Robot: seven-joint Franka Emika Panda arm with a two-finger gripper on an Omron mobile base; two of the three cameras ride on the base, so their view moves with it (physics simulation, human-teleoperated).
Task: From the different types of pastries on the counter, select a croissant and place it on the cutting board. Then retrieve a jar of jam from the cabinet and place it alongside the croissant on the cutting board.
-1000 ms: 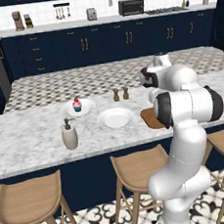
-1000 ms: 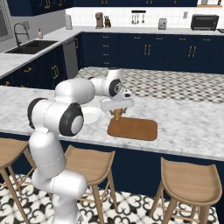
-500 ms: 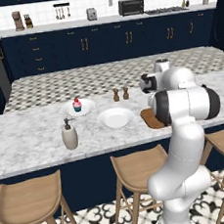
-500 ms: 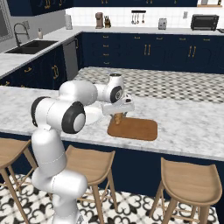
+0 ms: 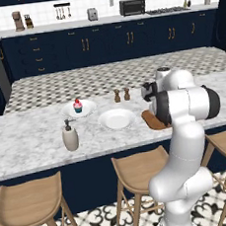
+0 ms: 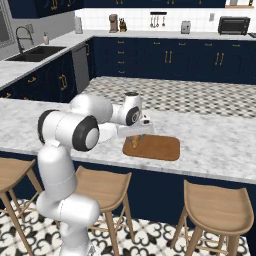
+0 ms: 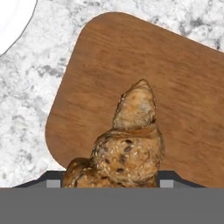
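Marble island counter (image 6: 210,145) carries the wooden cutting board (image 6: 160,148) near its front edge. Your gripper (image 6: 134,142) hangs over the board's left end, fingers pinched on the croissant (image 7: 127,144), which fills the space between them. Risk, as a judgement: let go here and the pastry may tip or roll off that near corner onto the marble, so carry it further inward first

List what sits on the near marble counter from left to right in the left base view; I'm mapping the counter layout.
Soap dispenser → cupcake plate → empty white plate → salt and pepper shakers → cutting board, partly behind the arm.
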